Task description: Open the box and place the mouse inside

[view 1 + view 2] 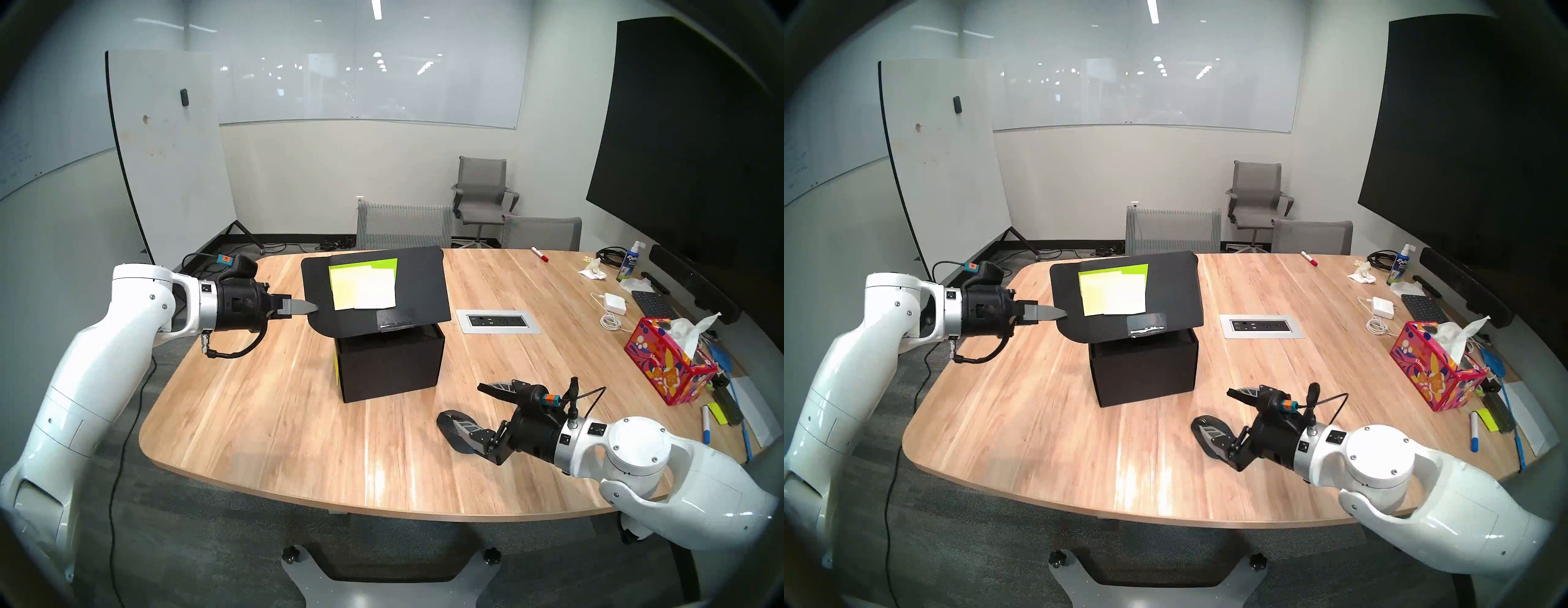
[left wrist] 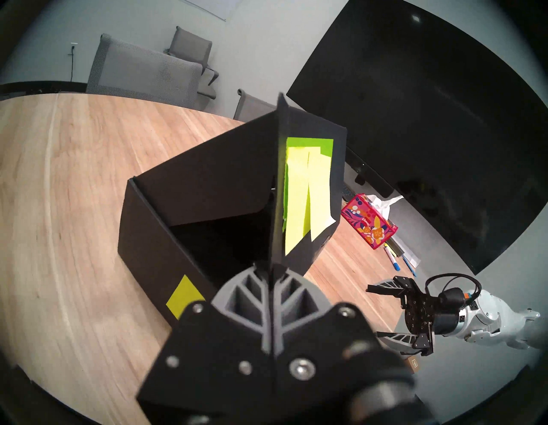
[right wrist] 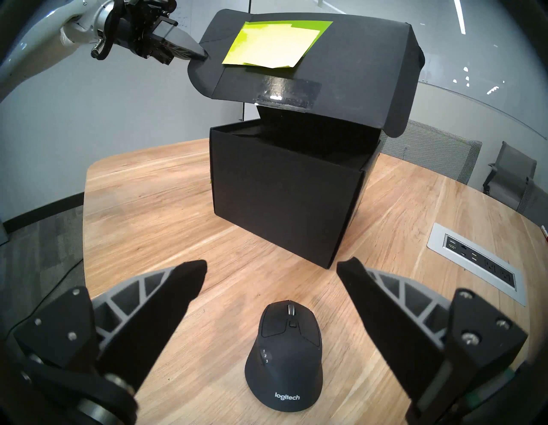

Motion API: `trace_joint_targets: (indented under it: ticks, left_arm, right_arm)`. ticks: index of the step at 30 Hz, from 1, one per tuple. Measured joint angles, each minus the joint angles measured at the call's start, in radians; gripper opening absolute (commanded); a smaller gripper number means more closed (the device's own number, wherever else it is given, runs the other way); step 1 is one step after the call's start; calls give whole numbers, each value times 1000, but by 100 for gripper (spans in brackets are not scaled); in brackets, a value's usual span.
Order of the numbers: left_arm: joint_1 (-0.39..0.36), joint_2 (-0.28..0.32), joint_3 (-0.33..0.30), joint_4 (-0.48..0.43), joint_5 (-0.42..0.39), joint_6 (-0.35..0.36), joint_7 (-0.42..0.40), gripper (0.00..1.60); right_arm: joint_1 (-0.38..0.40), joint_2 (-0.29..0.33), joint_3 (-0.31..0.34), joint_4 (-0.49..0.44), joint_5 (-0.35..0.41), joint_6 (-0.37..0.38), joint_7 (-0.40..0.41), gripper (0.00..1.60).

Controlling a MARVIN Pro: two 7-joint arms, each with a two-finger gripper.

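The black Logitech mouse (image 3: 284, 353) lies on the wooden table (image 3: 154, 207) at the lower centre of the right wrist view, between the widely spread fingers of the right gripper (image 3: 271, 268), which holds nothing. It is judged light, rigid and matte, with a sculpted, humped back that could slip from a pinch on top; the flanks just behind the scroll wheel would be the surer hold.

The black cardboard box (image 1: 390, 365) stands at the middle of the head view, just beyond the mouse. Its hinged lid (image 1: 373, 293) is raised and tilted, and its left rounded edge is pinched in the closed left gripper (image 1: 307, 306). The card appears thin and bendable, so the lid is judged liable to flex or sag. Neon yellow-green sticky notes (image 1: 362, 286) and a glossy strip of tape (image 1: 395, 325) are stuck to the lid's upturned face. The interior is seen as dark; no insert can be made out.
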Motion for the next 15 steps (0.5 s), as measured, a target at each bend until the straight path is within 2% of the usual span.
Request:
trace_joint_targets:
  ticks: [6,15]
  left_arm:
    - [-15,9,3,-3,-107,0,90,0]
    - [-8,59,-4,-24,-227,0,125,0]
  right_arm:
    - [0,0,0,0,0,0,0,160]
    - [0,0,0,0,0,0,0,160]
